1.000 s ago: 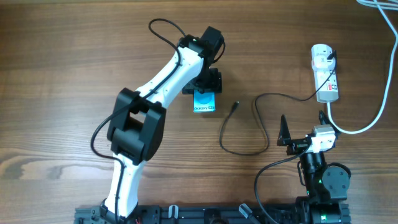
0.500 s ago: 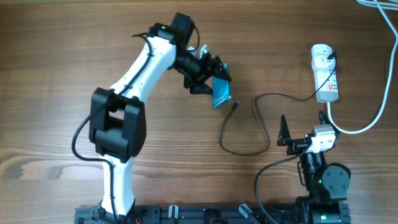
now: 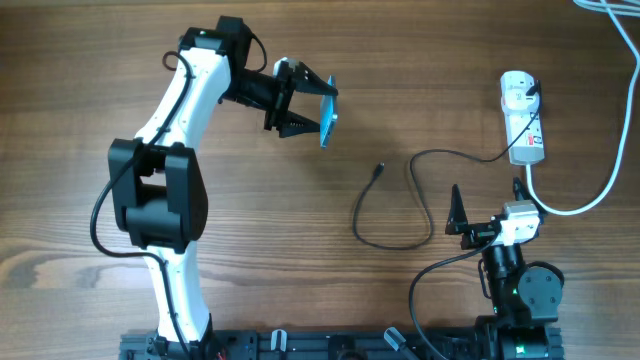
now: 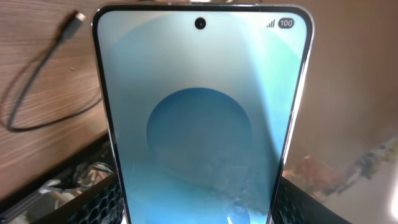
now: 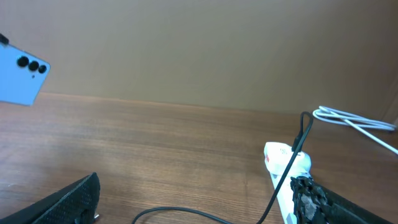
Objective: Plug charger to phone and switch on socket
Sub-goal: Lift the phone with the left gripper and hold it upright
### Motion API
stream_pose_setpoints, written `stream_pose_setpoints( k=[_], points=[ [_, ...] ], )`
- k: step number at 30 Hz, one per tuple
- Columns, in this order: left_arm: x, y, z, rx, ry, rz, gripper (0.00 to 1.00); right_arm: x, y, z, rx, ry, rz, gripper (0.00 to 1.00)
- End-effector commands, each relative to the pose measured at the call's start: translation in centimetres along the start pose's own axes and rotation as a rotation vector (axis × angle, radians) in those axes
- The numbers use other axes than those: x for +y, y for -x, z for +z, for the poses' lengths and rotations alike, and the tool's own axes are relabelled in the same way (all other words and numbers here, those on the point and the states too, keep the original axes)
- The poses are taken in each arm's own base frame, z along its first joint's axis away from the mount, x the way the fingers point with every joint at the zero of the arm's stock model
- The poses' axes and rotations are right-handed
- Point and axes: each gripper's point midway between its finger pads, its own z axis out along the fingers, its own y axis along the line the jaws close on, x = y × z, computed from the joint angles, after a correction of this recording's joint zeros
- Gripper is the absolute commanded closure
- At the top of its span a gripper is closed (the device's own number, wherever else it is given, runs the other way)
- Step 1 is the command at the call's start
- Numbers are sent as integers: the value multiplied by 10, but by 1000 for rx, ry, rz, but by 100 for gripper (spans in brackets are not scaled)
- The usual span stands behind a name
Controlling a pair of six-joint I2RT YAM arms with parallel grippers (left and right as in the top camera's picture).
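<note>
My left gripper [image 3: 312,108] is shut on the phone [image 3: 328,118] and holds it tilted on edge above the table's far left-centre. In the left wrist view the phone's cyan screen [image 4: 199,118] fills the frame between my fingers [image 4: 93,202]. Its pale blue back shows in the right wrist view [image 5: 18,78]. The charger, a thin black cable [image 3: 392,242], loops on the table, its connector tip [image 3: 378,171] lying free; the cable also shows in the left wrist view [image 4: 31,106]. The white socket [image 3: 522,118] lies at the far right. My right gripper [image 3: 487,208] is open and empty.
A thick white cord [image 3: 600,195] curves from the socket to the table's right edge and top corner. In the right wrist view the socket [image 5: 283,163] lies ahead on the right with the black cable [image 5: 297,146] rising from it, and the white cord [image 5: 354,121] behind.
My left arm has lifted the phone off the table and swung it up, turning it onto its edge. The right arm and the cable have not moved.
</note>
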Motion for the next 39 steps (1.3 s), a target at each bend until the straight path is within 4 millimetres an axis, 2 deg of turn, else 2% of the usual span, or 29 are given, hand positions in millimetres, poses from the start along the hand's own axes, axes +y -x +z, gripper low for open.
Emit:
stream_pose_setpoints(
  k=[1, 15, 39],
  points=[
    [-28, -18, -17, 23, -112, 35, 28, -1, 2, 0, -10, -6, 14, 0],
    [-22, -11, -62, -29, -185, -104, 28, -1, 2, 0, -10, -6, 14, 0],
    [-37, -20, -67, 21, -279, -122, 29, -1, 2, 0, -10, -6, 15, 0]
  ],
)
